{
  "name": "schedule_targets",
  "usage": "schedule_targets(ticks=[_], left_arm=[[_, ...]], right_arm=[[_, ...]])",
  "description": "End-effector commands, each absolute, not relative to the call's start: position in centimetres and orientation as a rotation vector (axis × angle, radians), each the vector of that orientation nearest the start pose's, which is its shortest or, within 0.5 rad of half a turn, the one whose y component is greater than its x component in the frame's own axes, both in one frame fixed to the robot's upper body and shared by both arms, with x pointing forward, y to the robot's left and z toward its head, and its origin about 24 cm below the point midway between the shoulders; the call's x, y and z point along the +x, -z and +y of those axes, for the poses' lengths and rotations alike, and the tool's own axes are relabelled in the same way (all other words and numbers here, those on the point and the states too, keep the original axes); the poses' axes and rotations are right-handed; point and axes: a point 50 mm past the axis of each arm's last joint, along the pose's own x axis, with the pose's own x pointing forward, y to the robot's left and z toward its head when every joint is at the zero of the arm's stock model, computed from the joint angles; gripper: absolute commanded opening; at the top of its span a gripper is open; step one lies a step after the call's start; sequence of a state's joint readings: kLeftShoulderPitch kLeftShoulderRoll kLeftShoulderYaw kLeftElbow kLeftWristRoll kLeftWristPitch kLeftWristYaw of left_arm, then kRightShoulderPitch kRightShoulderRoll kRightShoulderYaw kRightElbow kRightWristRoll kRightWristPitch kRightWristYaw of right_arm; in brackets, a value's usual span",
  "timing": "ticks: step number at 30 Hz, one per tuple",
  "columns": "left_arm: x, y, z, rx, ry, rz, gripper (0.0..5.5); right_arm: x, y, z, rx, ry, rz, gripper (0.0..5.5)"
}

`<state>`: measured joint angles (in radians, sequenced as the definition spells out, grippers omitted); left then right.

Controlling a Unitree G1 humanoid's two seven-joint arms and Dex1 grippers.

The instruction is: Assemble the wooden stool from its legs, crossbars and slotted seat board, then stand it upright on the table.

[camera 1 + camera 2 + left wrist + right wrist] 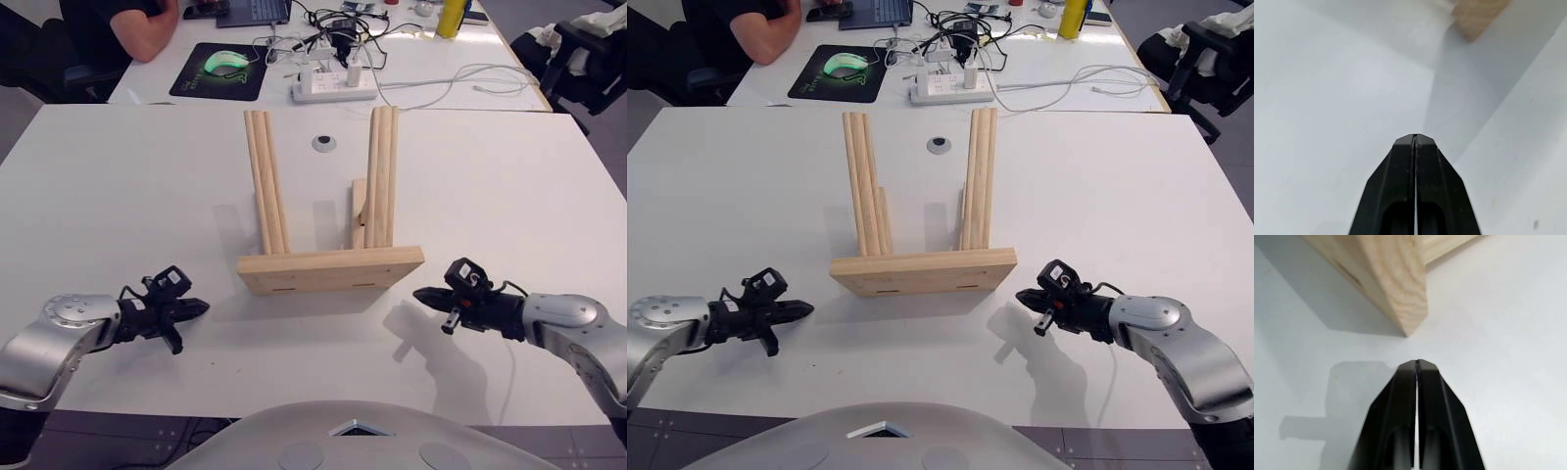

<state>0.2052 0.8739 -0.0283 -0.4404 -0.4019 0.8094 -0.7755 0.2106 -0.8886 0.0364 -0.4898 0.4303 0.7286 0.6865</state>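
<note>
The wooden stool lies on its side in the middle of the white table [118, 186]. Its slotted seat board [331, 269] stands on edge facing me. The legs [265, 181] run away from me, and a short crossbar [359, 213] sits between the right-hand legs. My left gripper [199, 308] is shut and hovers low, left of the seat board with a clear gap. My right gripper [421, 294] is shut just off the board's right end. In the right wrist view the fingertips [1416, 363] point at the board's corner [1408, 308]. The left fingertips [1415, 137] are pressed together over bare table.
A round grommet [324, 144] sits in the table between the legs' far ends. Behind the table, a second desk holds a power strip [333, 86], cables and a mouse pad [219, 70]. A person's arm rests at that desk's far left.
</note>
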Motion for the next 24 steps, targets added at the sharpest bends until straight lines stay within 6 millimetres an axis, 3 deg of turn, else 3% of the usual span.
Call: schedule_targets(ticks=[1, 11, 24], left_arm=[[18.8, -6.4, 21.1, 0.248, 0.823, 0.756, 0.03], [18.3, -6.7, 20.5, 0.267, 0.863, 0.791, 0.03], [19.1, -6.7, 20.1, 0.289, 0.867, 0.774, 0.03]], right_arm=[[18.9, -6.4, -21.5, -0.292, -0.799, 0.688, 0.00], [18.8, -5.8, -20.2, -0.276, -0.845, 0.683, 0.00], [19.6, -5.2, -20.7, -0.347, -0.807, 0.683, 0.00]])
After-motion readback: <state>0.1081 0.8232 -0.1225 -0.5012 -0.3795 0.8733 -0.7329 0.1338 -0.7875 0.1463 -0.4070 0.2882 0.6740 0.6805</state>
